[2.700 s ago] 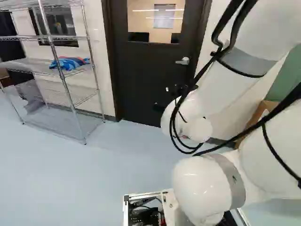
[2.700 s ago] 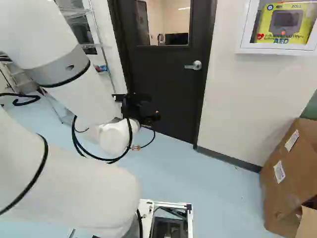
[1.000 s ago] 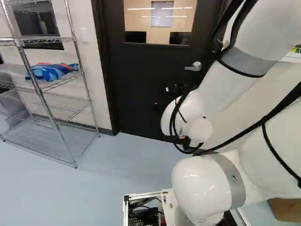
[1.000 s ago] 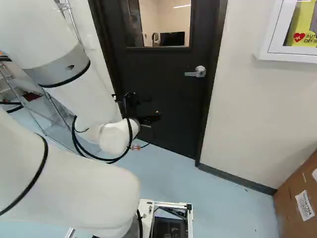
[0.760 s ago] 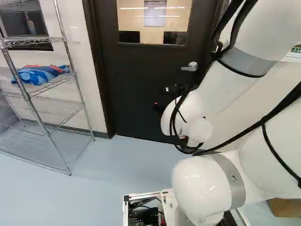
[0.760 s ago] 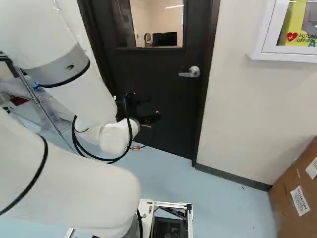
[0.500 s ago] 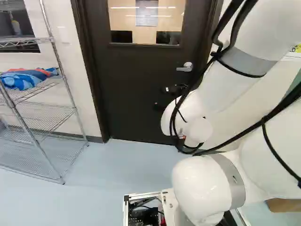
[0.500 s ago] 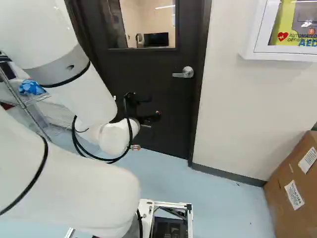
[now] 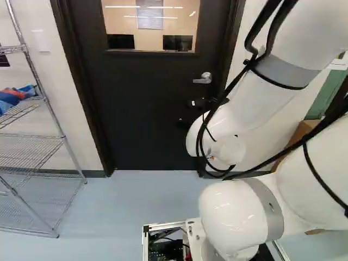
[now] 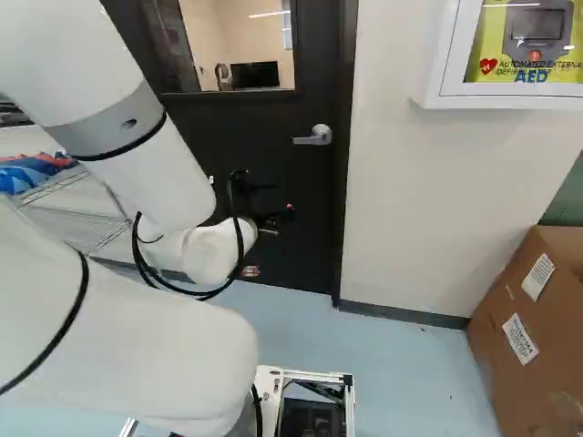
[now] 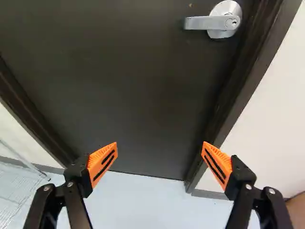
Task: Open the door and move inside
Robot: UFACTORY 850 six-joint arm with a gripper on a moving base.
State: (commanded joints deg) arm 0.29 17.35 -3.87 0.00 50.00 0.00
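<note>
The black gripper (image 10: 273, 202) hangs at the arm's end, below and left of the silver lever handle (image 10: 314, 136) in the right base view. The dark door (image 9: 147, 103) stands closed in its frame, with a window in its upper part. In the wrist view the gripper (image 11: 159, 155) is open, its orange-padded fingers wide apart with nothing between them. The door's lower part spreads out ahead of them. The handle (image 11: 214, 22) is farther ahead, toward the frame's right jamb, and the fingers do not touch it.
A wire shelf (image 9: 32, 174) holding blue cloth stands left of the door. To the door's right are a wall (image 10: 419, 209), a white AED cabinet (image 10: 437, 55) and a cardboard box (image 10: 528, 337) on the floor. A dark baseboard (image 10: 401, 314) runs along that wall.
The base has moved nearer the door and, lately, turned right, so door and shelf have shifted left in both base views. The arm holds its pose against its lowest joint; the door remains closed.
</note>
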